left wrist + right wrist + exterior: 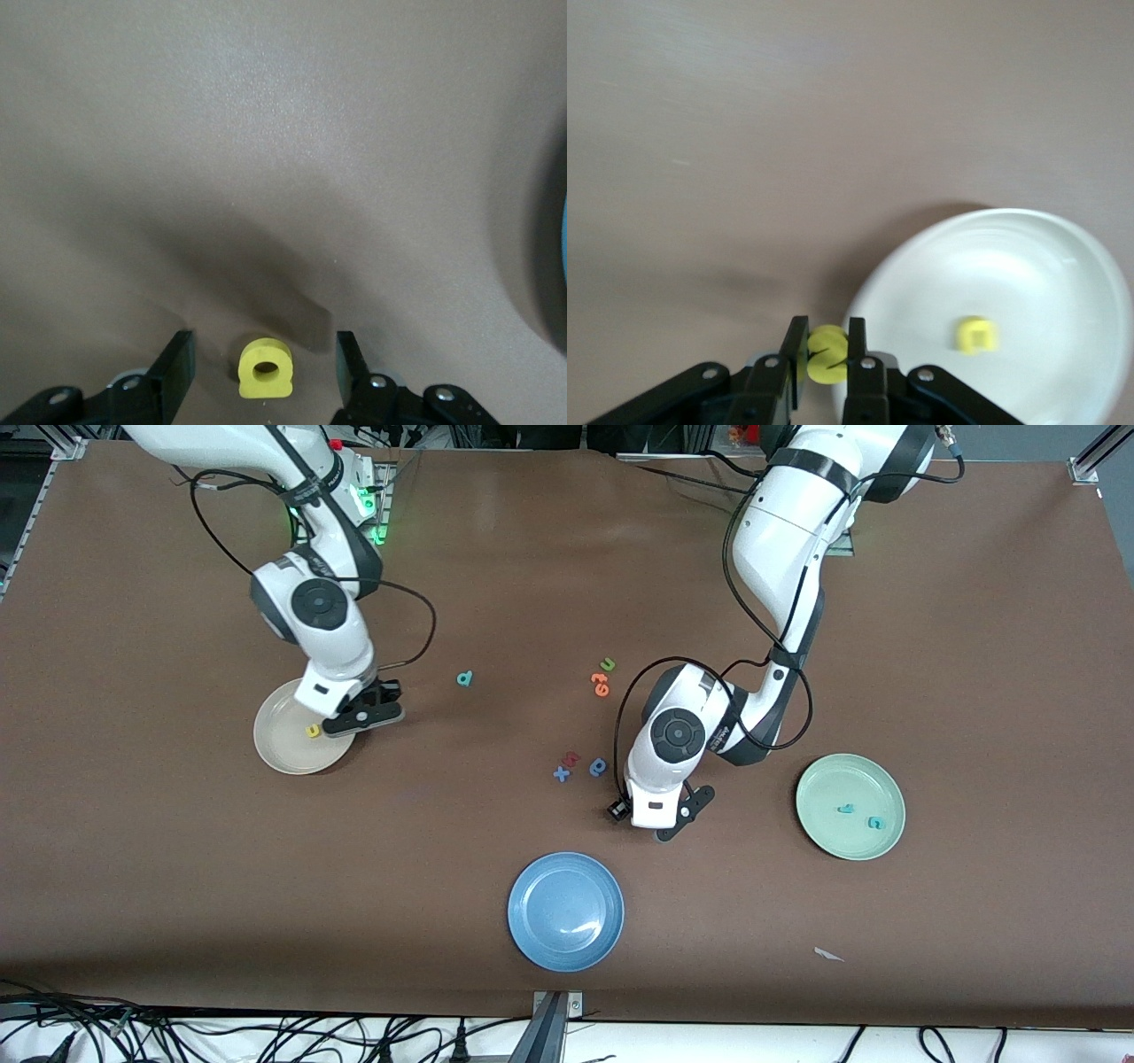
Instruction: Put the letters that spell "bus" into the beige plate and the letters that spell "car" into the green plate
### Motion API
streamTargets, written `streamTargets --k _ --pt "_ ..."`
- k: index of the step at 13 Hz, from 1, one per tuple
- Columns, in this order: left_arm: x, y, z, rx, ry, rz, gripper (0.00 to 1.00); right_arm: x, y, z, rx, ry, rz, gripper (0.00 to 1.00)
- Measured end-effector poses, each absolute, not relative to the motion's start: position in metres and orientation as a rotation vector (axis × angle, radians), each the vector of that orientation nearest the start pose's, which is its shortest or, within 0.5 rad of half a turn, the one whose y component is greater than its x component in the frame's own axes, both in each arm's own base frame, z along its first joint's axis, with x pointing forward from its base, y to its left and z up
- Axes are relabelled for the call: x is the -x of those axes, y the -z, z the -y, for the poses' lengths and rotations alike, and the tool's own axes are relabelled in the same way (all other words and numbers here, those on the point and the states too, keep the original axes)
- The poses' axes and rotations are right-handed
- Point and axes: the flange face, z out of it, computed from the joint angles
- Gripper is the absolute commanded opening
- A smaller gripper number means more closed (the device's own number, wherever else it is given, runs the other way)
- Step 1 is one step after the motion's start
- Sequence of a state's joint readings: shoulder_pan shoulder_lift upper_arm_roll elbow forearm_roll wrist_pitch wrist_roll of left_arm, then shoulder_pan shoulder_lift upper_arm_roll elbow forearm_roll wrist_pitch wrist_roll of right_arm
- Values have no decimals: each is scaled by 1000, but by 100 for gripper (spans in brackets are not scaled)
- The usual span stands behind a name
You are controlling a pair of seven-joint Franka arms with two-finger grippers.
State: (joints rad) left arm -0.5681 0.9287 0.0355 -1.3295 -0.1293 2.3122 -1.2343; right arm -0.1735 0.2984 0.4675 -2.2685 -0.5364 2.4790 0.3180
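Observation:
My right gripper hangs over the rim of the beige plate, shut on a yellow s. A yellow u lies in that plate. A teal d lies on the table toward the middle. My left gripper is down at the table between the blue plate and the green plate. It is open, with a finger on each side of a yellow a and a gap on both sides. A teal r and a teal c lie in the green plate.
A blue plate sits nearest the front camera. A green u and orange letters lie mid-table. A blue x, a red letter and a blue round letter lie beside my left hand. A white scrap lies near the front edge.

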Motion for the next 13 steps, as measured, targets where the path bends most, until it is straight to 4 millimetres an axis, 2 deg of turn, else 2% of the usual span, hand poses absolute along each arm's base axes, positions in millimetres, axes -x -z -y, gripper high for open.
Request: streamTargets --k 2,4,5,7,10,12,13 --pt "-638 -174 386 2987 -32 1223 50 -517 -237 -119 3270 14 683 22" --pt "-638 -173 386 2983 -33 1228 45 -519 -236 -106 3275 -1 680 51" --pt "-638 -173 386 2983 -32 1228 43 -519 -236 -106 3275 -4 679 60" --pt "-637 -173 387 2984 -32 1227 39 -518 -235 -108 3269 -13 657 66" --pt "-636 -174 389 2984 -29 1219 33 -517 -235 -110 3264 -19 581 67" --pt "-635 -174 391 2986 -28 1215 29 -513 -235 -126 3269 -9 486 67" --pt "-635 -174 391 2986 -28 1214 27 -508 -234 -142 3267 -2 418 67"
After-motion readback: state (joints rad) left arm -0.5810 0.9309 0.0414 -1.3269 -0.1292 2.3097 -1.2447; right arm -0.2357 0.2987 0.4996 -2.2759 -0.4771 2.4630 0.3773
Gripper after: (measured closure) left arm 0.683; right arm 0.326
